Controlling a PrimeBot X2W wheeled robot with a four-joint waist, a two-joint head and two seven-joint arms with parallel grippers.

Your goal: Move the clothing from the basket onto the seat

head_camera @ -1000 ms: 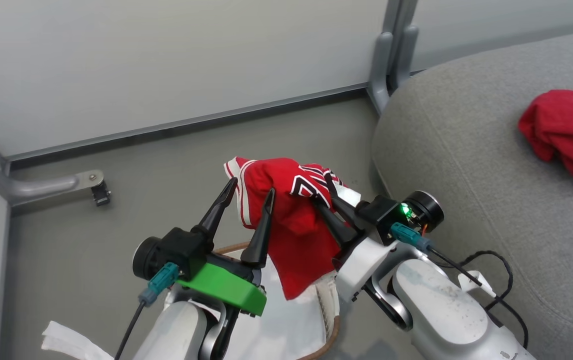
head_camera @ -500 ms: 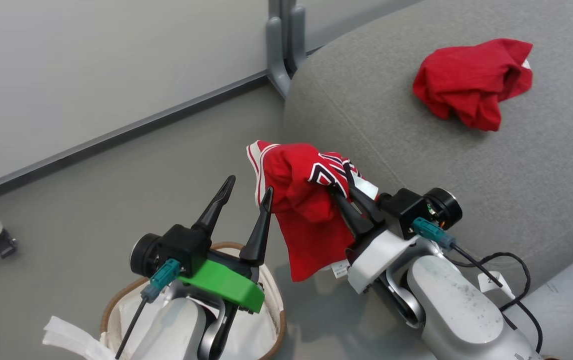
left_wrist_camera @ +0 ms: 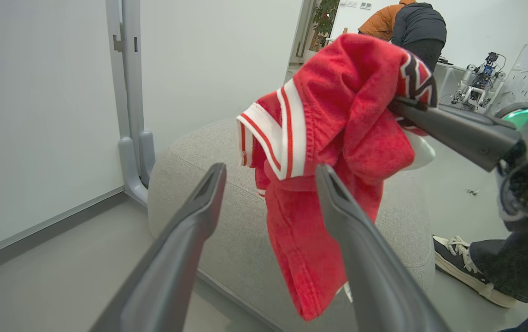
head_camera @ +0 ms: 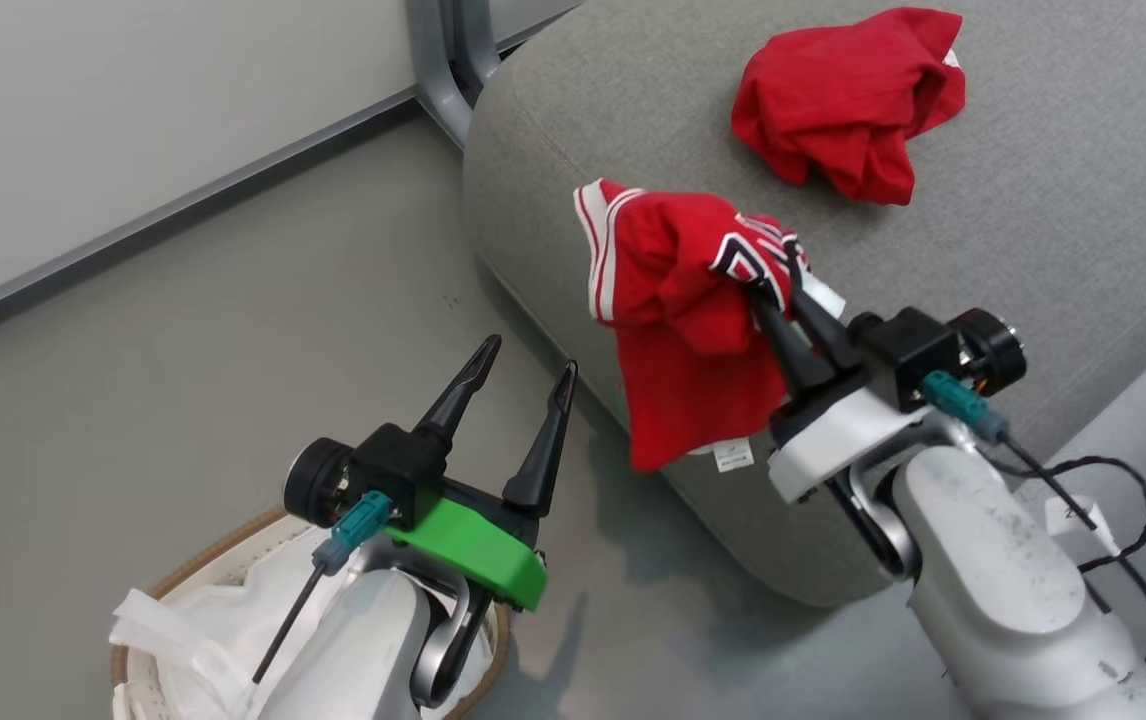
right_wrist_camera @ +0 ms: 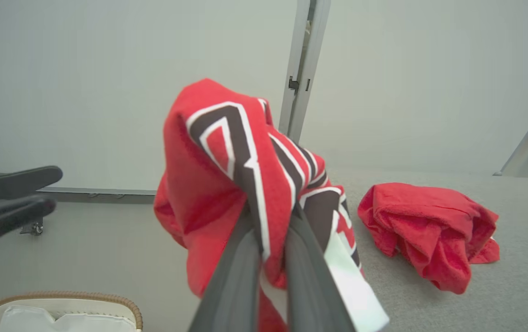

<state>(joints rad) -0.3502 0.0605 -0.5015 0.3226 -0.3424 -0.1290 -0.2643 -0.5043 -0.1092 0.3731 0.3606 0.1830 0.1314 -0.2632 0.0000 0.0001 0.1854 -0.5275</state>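
My right gripper (head_camera: 778,285) is shut on a red garment with white striped trim and dark lettering (head_camera: 678,310), which hangs over the front edge of the grey seat (head_camera: 1033,220). In the right wrist view the same garment (right_wrist_camera: 227,184) is pinched between the two fingers. A plain red garment (head_camera: 848,95) lies crumpled on the seat, also seen in the right wrist view (right_wrist_camera: 430,230). My left gripper (head_camera: 525,362) stands open and empty over the floor, left of the hanging garment (left_wrist_camera: 333,152). The basket (head_camera: 233,540) with its brown rim sits at the lower left, under my left arm.
A white liner sheet (head_camera: 193,630) fills the basket. A grey partition post (head_camera: 443,60) stands by the seat's far corner. A person's shoe (left_wrist_camera: 466,267) rests on the floor beside the seat. Bare grey floor (head_camera: 183,380) spreads left of the seat.
The camera has swung right, bringing more of the seat into view. My right gripper has carried the trimmed garment from above the basket to over the seat's edge. The left gripper stays open.
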